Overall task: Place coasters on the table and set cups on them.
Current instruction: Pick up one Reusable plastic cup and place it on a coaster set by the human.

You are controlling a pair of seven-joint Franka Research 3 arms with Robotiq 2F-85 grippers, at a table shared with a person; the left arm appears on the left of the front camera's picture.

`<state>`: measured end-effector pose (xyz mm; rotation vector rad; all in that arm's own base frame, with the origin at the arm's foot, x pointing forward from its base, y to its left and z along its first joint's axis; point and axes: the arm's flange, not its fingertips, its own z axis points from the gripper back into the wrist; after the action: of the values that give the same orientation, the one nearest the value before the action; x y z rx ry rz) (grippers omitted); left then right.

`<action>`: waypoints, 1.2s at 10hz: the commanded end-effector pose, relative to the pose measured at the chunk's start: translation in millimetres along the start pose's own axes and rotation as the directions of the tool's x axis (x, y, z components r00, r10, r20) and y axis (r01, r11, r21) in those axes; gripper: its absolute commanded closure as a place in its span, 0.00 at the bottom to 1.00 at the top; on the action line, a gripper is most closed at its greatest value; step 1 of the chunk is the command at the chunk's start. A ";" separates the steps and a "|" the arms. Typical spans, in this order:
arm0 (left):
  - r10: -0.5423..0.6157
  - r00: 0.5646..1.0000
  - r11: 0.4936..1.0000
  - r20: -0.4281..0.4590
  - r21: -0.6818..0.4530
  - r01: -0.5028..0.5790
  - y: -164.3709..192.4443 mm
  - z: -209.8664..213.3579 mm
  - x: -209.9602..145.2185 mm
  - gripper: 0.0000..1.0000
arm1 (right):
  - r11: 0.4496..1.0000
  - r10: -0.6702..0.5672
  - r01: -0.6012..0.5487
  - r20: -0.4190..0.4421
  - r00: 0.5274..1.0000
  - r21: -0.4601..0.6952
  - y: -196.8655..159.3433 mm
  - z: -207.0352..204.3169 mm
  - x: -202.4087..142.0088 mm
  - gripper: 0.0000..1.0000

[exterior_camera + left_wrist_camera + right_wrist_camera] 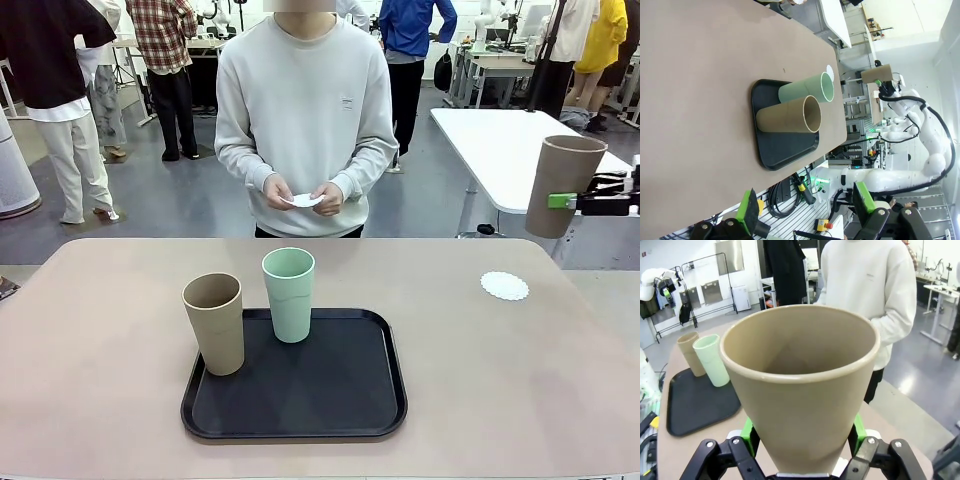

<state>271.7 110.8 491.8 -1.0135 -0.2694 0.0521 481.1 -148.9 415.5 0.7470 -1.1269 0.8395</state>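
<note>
We list on the black tray, near the middle of the table, one tan cup at the tray's left edge and one mint cup just beside it toward the far rim, both upright. One white coaster lies bare on the table near its far right corner, and a second coaster sits in the person's hands across the table. Our right gripper is clamped on the lower part of the other tan cup, held upright in the air off the table's right side, while our left gripper stands wide apart with nothing between its fingers.
</note>
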 end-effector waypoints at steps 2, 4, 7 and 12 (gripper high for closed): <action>-0.012 1.000 1.000 -0.002 -0.013 0.012 -0.1 -0.3 0.0 0.00 | 0.994 -0.019 0.020 -0.006 1.000 0.104 -62.5 -22.5 -24.1 0.16; -0.012 1.000 1.000 -0.002 -0.013 0.012 -0.1 -0.3 0.0 0.00 | 0.985 -0.006 0.008 -0.014 1.000 0.171 -73.3 -33.7 -44.6 0.16; -0.012 1.000 1.000 -0.002 -0.013 0.012 -0.1 -0.3 0.0 0.00 | 0.972 -0.019 0.024 -0.024 1.000 0.234 -84.2 -40.7 -72.5 0.16; -0.012 1.000 1.000 -0.002 -0.013 0.012 -0.1 -0.3 0.0 0.00 | 0.979 -0.038 0.042 -0.024 0.999 0.202 -76.1 -44.5 -69.6 0.16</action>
<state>271.7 110.8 491.7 -1.0136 -0.2691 0.0522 553.2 -165.3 325.3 0.9271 -1.0136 0.9355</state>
